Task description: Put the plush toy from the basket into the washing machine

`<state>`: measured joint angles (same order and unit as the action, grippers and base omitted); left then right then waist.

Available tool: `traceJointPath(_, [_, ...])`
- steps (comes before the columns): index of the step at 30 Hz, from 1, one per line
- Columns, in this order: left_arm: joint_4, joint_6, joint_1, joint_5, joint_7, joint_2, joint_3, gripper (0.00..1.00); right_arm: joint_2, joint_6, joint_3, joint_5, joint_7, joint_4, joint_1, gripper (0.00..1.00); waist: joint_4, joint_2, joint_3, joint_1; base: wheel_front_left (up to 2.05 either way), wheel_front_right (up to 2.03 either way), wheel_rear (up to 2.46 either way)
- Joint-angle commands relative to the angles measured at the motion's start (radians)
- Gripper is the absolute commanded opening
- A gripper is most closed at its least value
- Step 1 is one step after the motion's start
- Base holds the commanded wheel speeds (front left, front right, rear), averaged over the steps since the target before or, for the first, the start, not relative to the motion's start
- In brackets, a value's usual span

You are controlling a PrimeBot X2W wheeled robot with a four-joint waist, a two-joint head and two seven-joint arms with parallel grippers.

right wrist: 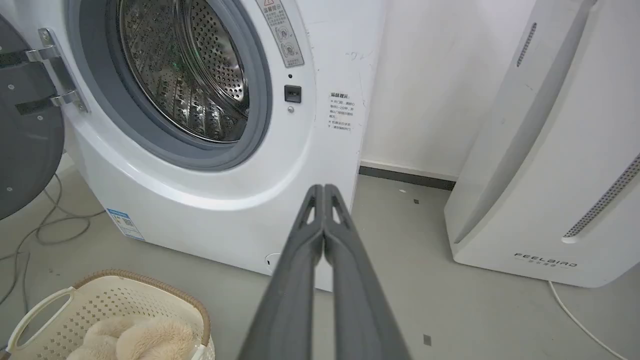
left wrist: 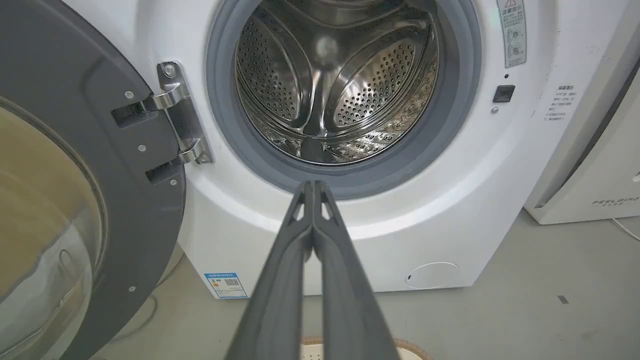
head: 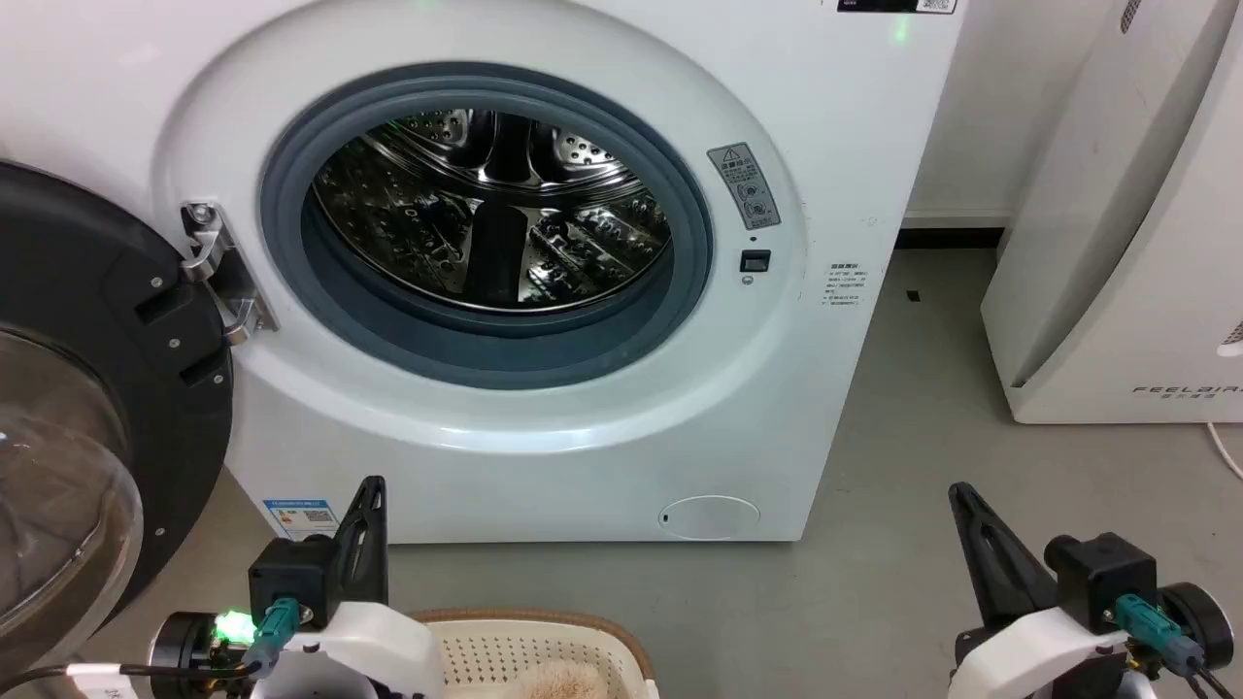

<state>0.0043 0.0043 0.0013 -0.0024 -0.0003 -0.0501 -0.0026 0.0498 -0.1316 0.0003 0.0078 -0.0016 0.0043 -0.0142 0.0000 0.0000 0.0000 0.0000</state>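
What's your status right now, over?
Left gripper, right gripper shut, empty. Plush toy in basket. Washing machine door open; nothing blocking.
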Motion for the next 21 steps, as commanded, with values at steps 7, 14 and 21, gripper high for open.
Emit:
traceJointPath(7, [-0.004, -0.004, -0.001, 0.002, 0.000, 0.000, 0.003, 0.00, 0.000, 0.001, 0.000, -0.008, 0.002, -0.004, 0.014, 0.00, 0.000, 0.0000, 0.000, 0.0000, 0.00, 0.00, 0.00])
traceJointPath(14, [-0.004, -0.004, -0.001, 0.002, 0.000, 0.000, 0.003, 0.00, 0.000, 0.001, 0.000, -0.008, 0.002, -0.004, 0.014, 0.00, 0.000, 0.0000, 0.000, 0.0000, 0.00, 0.00, 0.00])
traceJointPath(21, [-0.004, -0.004, -0.001, 0.002, 0.000, 0.000, 0.003, 0.00, 0.000, 0.001, 0.000, -0.008, 0.002, -0.004, 0.014, 0.00, 0.000, 0.0000, 0.000, 0.0000, 0.00, 0.00, 0.00])
